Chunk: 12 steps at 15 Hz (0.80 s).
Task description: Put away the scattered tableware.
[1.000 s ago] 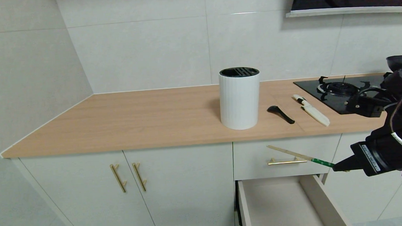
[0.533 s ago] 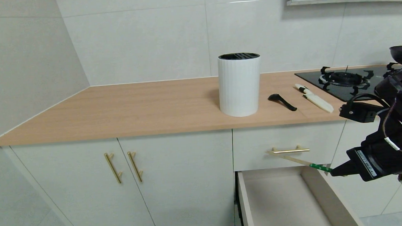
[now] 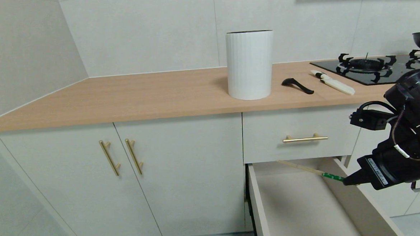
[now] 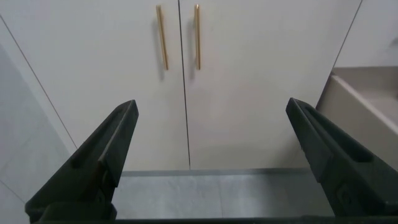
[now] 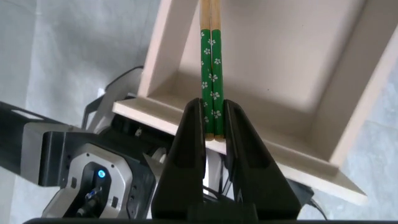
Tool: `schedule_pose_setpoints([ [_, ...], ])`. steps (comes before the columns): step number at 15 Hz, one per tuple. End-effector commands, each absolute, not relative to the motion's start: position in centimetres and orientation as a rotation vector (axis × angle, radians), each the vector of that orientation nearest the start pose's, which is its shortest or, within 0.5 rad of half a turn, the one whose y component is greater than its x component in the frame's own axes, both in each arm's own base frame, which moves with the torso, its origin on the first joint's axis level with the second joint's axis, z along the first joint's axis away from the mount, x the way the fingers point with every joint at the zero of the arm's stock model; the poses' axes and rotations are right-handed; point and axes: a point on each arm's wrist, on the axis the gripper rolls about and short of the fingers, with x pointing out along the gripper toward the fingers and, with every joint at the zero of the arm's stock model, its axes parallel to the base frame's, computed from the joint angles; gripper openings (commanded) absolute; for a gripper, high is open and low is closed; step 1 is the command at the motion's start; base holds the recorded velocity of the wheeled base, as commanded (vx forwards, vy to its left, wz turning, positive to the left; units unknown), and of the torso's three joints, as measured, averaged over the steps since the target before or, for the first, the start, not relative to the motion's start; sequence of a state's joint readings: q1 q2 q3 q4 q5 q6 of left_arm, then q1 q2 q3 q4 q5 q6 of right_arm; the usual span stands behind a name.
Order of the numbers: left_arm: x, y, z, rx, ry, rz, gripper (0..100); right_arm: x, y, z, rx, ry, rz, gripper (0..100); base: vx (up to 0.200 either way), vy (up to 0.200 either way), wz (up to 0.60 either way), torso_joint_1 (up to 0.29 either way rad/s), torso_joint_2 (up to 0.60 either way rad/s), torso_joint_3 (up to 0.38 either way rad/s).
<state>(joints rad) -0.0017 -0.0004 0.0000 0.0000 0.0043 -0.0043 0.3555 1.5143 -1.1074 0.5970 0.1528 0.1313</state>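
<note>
Holding the chopsticks (image 3: pixel 308 169) clenched in our right tool (image 3: pixel 347 179), we are hovering over the open drawer (image 3: pixel 256 202). Their tips seem near its back, so releasing early is risking a bounce off the rim.

- Chopsticks (image 3: pixel 308 168): pale wooden pair, green flowered ends. Side by side, green ends pinched between fingers (image 5: pixel 186 130) of right gripper (image 3: pixel 345 179). Tips slant up over open drawer (image 3: pixel 258 201).
- Spoon (image 3: pixel 297 85): black, lying on table (image 3: pixel 140 96) just beside holder (image 3: pixel 250 64).
- Knife (image 3: pixel 333 82): white, lying flat near spoon.
- Holder: white ribbed cylinder, upright.
</note>
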Motion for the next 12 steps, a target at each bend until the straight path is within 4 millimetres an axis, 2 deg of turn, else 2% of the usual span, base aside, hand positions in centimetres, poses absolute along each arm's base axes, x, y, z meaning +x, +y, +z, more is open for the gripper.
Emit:
schedule_pose_setpoints([
  [1,-2.3,0.0,7.5,-0.005,0.0,0.003,100,21.5,8.4,21.0,0.014,1.05,0.396,0,0.0,0.0,0.0,-0.124,0.45,0.325],
  [4,-2.3,0.0,7.5,-0.005,0.0,0.003,100,21.7,8.4,20.9,0.012,1.057,0.395,0,0.0,0.0,0.0,-0.087,0.39,0.295],
  [9,-2.3,0.0,7.5,-0.005,0.0,0.003,100,22.4,8.7,20.3,0.011,1.071,0.392,0,0.0,0.0,0.0,-0.018,0.06,0.044],
  [12,-2.3,0.0,7.5,-0.005,0.0,0.003,100,24.5,9.5,18.0,0.006,1.118,0.382,0,0.0,0.0,0.0,0.0,0.0,0.0],
])
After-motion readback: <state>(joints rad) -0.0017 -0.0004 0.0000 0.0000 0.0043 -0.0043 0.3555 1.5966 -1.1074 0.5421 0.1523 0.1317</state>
